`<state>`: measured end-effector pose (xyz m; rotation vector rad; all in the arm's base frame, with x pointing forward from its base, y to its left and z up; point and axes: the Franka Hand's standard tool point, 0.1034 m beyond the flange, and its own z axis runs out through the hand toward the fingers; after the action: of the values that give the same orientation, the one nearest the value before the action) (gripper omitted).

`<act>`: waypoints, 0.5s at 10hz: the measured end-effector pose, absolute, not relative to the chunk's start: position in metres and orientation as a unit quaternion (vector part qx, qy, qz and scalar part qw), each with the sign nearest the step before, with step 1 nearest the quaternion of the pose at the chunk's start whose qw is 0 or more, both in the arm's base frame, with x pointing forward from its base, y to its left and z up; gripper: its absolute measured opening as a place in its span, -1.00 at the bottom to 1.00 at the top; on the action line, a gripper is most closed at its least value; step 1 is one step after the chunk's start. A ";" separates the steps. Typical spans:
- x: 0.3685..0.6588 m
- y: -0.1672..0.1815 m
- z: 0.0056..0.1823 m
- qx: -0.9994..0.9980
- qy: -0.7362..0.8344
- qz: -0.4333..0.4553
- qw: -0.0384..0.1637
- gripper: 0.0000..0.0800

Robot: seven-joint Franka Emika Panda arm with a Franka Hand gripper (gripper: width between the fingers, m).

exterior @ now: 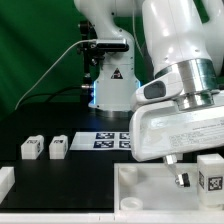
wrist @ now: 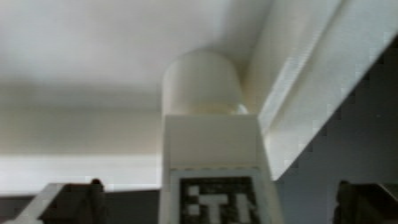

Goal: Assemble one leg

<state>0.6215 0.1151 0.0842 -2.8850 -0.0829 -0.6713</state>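
You had the gripper [wrist: 217, 203] spread wide, and its dark fingers [wrist: 71, 205] stood clear on either side of the leg [wrist: 208, 120], neither touching it in the wrist view. The leg's tag faced that camera, with the white moulded piece [exterior: 150, 192] behind its rounded end. In the exterior view the leg stood at about 4 o'clock, on that piece and under the arm [exterior: 180, 60]. Two other legs [exterior: 32, 148] lay just beside each other at 9 o'clock on the black table [exterior: 85, 168]. The marker board [exterior: 110, 140] lay near centre.
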 end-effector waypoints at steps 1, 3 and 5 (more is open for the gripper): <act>0.624 0.111 0.088 -0.972 -0.025 -0.216 0.089 0.62; 0.627 0.102 0.082 -0.975 -0.020 -0.204 0.089 0.62; 0.622 0.110 0.078 -0.989 -0.030 -0.087 0.116 0.62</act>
<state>0.6217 0.1101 0.0781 -2.8970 -0.0882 -0.2554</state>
